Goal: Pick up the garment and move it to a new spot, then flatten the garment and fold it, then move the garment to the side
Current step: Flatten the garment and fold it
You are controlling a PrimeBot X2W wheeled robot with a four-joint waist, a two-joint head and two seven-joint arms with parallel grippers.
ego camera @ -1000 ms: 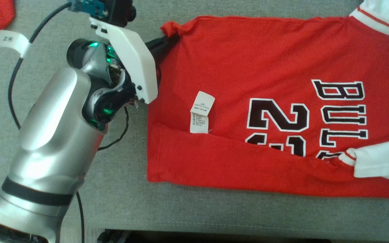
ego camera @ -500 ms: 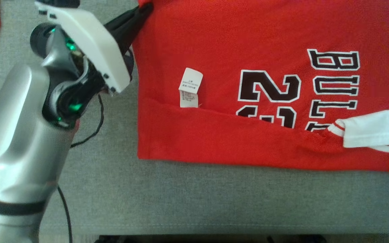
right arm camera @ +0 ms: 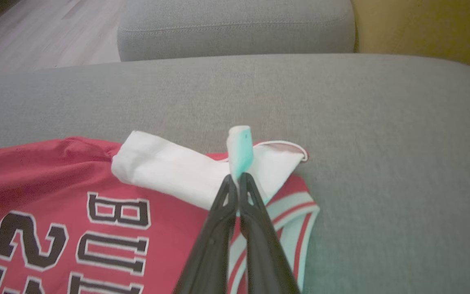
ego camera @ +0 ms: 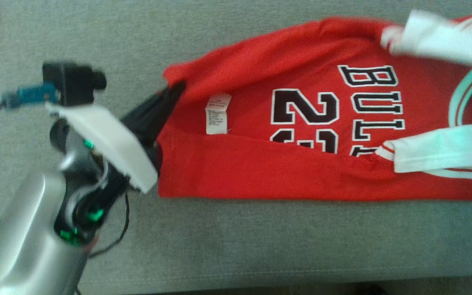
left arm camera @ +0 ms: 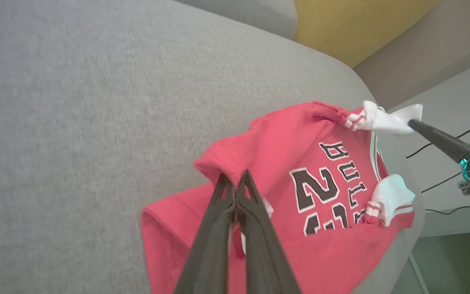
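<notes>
Two tools clamped on one red garment (ego camera: 301, 172).
The left tool (left arm camera: 235, 184) is clamped on its raised hem corner, the right tool (right arm camera: 237, 176) on a white sleeve edge. The garment is laid partly folded on the grey sofa cushion (ego camera: 260, 246), lettering upward.
</notes>
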